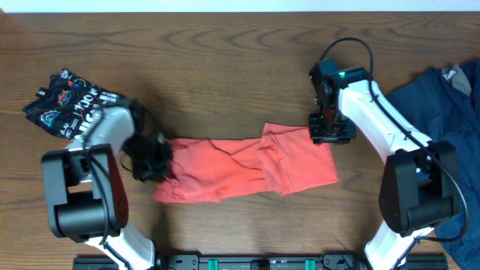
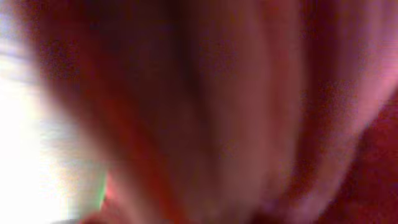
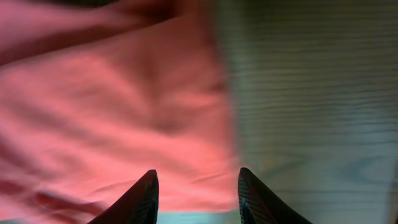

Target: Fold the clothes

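The orange-red T-shirt [image 1: 247,169] lies bunched into a long strip across the middle of the table. My left gripper [image 1: 154,159] sits at the shirt's left end. The left wrist view shows only blurred red cloth [image 2: 236,112] pressed close to the lens, so its fingers are hidden. My right gripper [image 1: 330,131] hovers at the shirt's upper right corner. Its fingers are open [image 3: 198,186] over the shirt's edge [image 3: 112,106], holding nothing. A black white-printed garment [image 1: 67,105] lies crumpled at the far left. A navy garment [image 1: 442,112] lies at the right edge.
The wooden table [image 1: 225,67] shows bare at the back and beside the shirt's right edge [image 3: 311,112]. Both arm bases stand at the front, left [image 1: 79,202] and right [image 1: 416,195].
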`<state>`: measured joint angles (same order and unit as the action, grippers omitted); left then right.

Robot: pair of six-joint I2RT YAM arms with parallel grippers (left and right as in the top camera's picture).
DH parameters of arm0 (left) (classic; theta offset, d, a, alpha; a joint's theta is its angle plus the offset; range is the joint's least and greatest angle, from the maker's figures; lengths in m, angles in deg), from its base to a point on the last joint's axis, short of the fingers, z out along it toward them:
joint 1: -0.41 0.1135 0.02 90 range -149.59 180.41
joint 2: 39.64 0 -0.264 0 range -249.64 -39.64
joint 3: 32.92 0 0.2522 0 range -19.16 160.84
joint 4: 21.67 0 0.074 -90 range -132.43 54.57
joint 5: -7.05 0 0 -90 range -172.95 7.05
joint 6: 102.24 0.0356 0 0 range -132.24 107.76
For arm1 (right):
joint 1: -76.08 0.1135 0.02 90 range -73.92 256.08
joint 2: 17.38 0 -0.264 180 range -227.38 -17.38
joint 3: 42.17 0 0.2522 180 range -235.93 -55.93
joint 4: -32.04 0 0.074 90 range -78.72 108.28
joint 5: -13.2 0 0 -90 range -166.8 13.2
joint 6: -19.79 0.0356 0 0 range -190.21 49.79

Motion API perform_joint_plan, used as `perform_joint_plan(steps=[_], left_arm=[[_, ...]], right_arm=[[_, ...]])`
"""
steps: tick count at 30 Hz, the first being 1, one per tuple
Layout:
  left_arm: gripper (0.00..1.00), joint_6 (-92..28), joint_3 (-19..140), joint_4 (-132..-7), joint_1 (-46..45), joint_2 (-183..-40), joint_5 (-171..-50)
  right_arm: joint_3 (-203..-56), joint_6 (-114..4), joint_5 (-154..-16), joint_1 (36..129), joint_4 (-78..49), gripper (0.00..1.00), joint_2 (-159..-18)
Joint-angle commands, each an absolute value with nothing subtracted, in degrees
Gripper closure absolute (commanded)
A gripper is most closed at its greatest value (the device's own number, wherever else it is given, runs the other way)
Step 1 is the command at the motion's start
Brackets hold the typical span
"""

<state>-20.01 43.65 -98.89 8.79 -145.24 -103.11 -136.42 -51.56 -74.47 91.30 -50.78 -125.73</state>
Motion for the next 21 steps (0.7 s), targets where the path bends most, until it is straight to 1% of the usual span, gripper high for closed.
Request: perform_joint_plan(steps=[1, 3, 7, 11, 15, 21], left_arm=[[0.94, -21.2, 52.6, -102.8, 13.0, -145.2, -90.7], [0.94, -21.6, 57.2, -105.6, 15.0, -145.2, -87.8], [0.94, -25.2, 64.5, -111.5, 17.1, -145.2, -87.9], [0.94, -26.1, 66.9, -118.8, 14.6, -144.8, -97.0], [0.94, -25.7, 66.9, -122.8, 7.0, -144.3, -103.0], [0.94, -25.6, 66.9, -119.8, -8.9, -144.1, -109.4]], right_arm=[[-136.3, -52.8, -72.1, 87.3, -50.7, 0.6, -125.6], [-136.3, -53.2, -72.1, 85.3, -50.8, 0.6, -125.5], [-136.3, -55.1, -72.3, 81.3, -51.3, 0.61, -125.5], [-136.3, -57.0, -72.3, 79.3, -51.6, 0.61, -125.5], [-136.3, -57.0, -72.3, 78.7, -51.5, 0.6, -125.5], [-136.3, -57.1, -72.3, 78.7, -51.5, 0.6, -125.5]])
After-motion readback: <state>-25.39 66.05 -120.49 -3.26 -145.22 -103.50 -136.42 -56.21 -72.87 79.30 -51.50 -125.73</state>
